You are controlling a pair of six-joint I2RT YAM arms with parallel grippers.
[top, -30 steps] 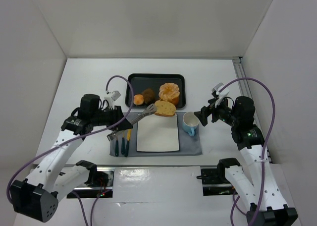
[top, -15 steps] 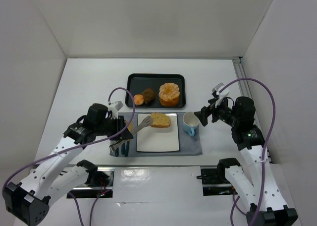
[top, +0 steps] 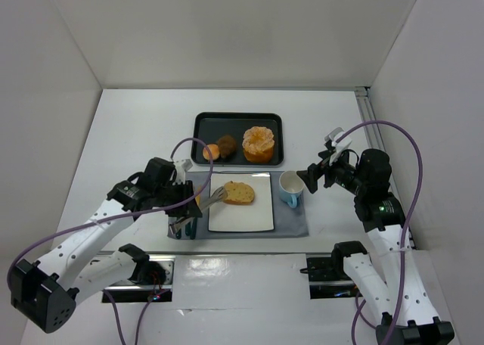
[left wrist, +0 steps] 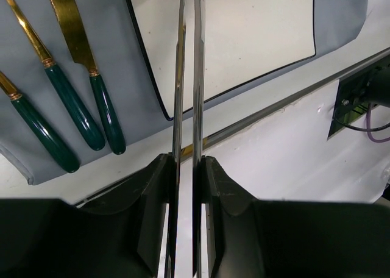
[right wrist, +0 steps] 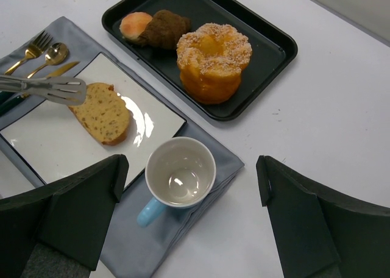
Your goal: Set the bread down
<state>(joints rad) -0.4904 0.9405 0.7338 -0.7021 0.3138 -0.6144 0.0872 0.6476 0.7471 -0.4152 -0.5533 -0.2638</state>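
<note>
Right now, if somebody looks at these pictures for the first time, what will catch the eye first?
First, the slice of bread lying on the white rectangular plate, with the tips of metal tongs at its edge; the left gripper is shut on the tongs. Next, the big orange-yellow ring cake in the black tray behind the plate, and the empty blue-handled cup to the plate's right.

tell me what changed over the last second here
The left end effector, gripping the metal tongs, pulled back toward the robot, carrying the golden-tan bread slice from the black tray edge onto the white rectangular plate. The right end effector and light-blue cup stayed put.
</note>
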